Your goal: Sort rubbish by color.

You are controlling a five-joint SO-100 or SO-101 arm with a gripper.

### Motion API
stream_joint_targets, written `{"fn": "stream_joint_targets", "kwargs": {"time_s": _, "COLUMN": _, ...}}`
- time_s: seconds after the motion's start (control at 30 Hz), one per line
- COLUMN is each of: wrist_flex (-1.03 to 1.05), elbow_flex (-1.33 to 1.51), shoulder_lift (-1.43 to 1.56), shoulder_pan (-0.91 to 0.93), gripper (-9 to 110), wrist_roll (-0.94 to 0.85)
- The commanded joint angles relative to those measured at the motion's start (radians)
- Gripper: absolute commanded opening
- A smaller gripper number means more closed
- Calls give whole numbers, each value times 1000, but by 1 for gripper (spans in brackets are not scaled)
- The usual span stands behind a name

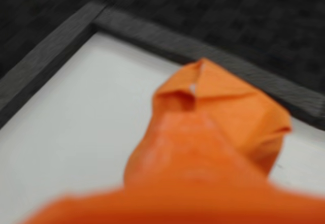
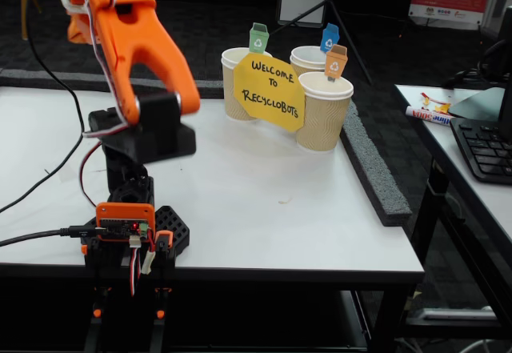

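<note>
While your wrist view is blurred, it shows the claw (image 1: 195, 89) pinched on an orange wad (image 1: 238, 117) above the white worktop (image 1: 86, 117), near its dark edge strip (image 1: 167, 38). From the fixed view, the orange arm (image 2: 132, 33) is raised at the left, well apart from three paper cups (image 2: 323, 110) behind a yellow sign (image 2: 269, 90).

The arm (image 2: 132, 29) is smooth, glossy orange plastic. The cups (image 2: 324, 113) are ribbed paper. The table (image 2: 264, 209) top is smooth matt white.
</note>
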Motion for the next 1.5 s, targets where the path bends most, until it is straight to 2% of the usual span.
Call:
{"fn": "stream_joint_targets", "kwargs": {"time_s": 0.0, "wrist_flex": 31, "elbow_flex": -12, "shoulder_lift": 127, "shoulder_pan": 75, "gripper": 0, "wrist_roll": -20}}
{"fn": "stream_joint_targets", "kwargs": {"time_s": 0.43, "wrist_flex": 137, "elbow_flex": 49, "shoulder_lift": 313, "shoulder_pan": 351, "gripper": 0, "wrist_roll": -20}}
{"fn": "stream_joint_targets", "kwargs": {"time_s": 0.9, "wrist_flex": 169, "elbow_flex": 48, "shoulder_lift": 316, "shoulder_pan": 801, "gripper": 0, "wrist_roll": -20}}
{"fn": "stream_joint_targets", "kwargs": {"time_s": 1.2, "wrist_flex": 209, "elbow_flex": 23, "shoulder_lift": 377, "shoulder_pan": 982, "gripper": 0, "wrist_roll": -20}}
{"fn": "stream_joint_targets", "kwargs": {"time_s": 1.47, "wrist_flex": 227, "elbow_flex": -15, "shoulder_lift": 377, "shoulder_pan": 1026, "gripper": 0, "wrist_roll": -20}}
